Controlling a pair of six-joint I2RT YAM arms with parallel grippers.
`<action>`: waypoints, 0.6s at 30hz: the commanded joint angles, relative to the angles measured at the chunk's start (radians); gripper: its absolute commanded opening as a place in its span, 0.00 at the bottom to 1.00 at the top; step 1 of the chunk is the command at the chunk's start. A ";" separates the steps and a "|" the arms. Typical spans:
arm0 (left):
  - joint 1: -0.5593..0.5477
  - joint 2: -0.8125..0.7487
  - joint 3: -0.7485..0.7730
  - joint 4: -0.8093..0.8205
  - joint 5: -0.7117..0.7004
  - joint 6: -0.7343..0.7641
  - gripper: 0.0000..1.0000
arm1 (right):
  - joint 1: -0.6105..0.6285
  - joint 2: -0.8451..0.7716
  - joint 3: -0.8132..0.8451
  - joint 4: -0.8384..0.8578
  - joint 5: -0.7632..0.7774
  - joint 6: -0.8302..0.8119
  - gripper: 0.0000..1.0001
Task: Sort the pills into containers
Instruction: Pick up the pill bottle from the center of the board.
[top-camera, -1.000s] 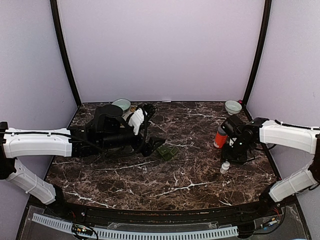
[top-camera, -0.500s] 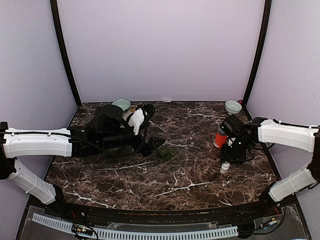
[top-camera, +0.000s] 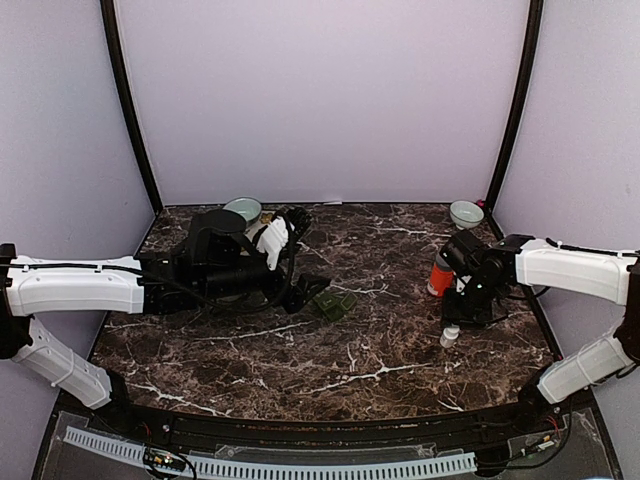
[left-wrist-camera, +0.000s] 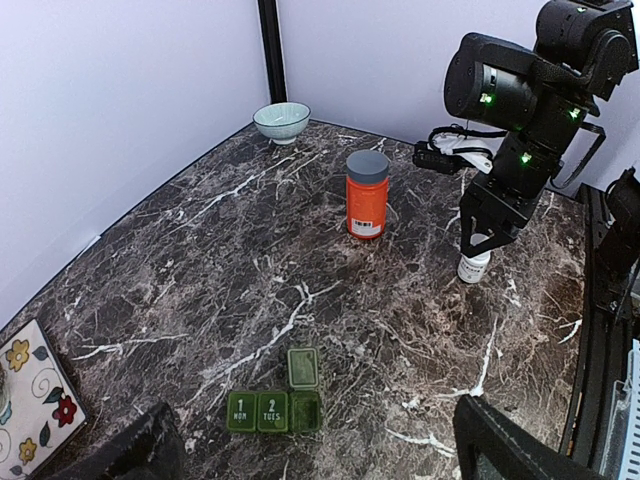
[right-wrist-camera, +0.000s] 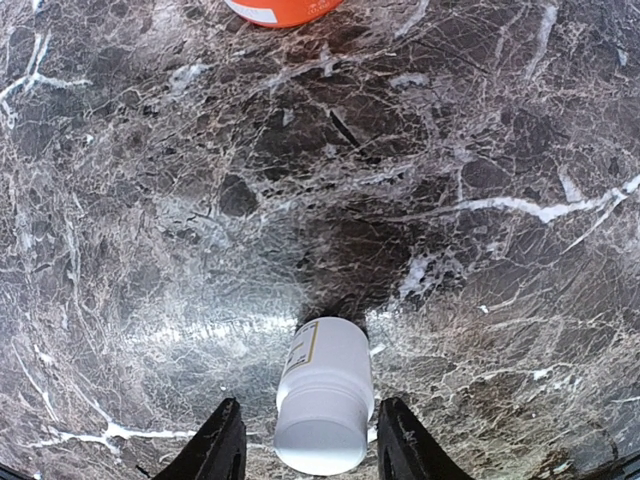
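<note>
A small white pill bottle (right-wrist-camera: 325, 405) stands upright on the marble table, also seen in the top view (top-camera: 450, 335) and the left wrist view (left-wrist-camera: 474, 266). My right gripper (right-wrist-camera: 312, 455) is open and points down over it, one finger on each side of the cap, with gaps showing. An orange bottle with a grey cap (top-camera: 440, 275) stands just behind it. A green weekly pill organizer (left-wrist-camera: 275, 408) lies mid-table with one lid open; its open compartment looks empty. My left gripper (left-wrist-camera: 320, 470) is open and empty, hovering near the organizer (top-camera: 333, 303).
A pale bowl (top-camera: 243, 209) sits at the back left and another (top-camera: 466, 213) at the back right corner. A floral-patterned card (left-wrist-camera: 30, 395) lies at the left edge of the left wrist view. Purple walls enclose the table.
My right gripper has closed slightly over the white bottle. The left arm has not moved.
</note>
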 joint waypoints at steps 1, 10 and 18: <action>0.002 -0.005 0.018 -0.019 -0.006 0.005 0.97 | -0.006 0.000 0.004 -0.017 -0.007 -0.001 0.46; 0.002 -0.007 0.018 -0.025 -0.005 0.002 0.97 | -0.003 0.000 -0.008 -0.013 -0.019 0.001 0.43; 0.002 -0.009 0.018 -0.029 -0.004 -0.002 0.97 | 0.006 0.004 -0.019 -0.017 -0.014 0.008 0.43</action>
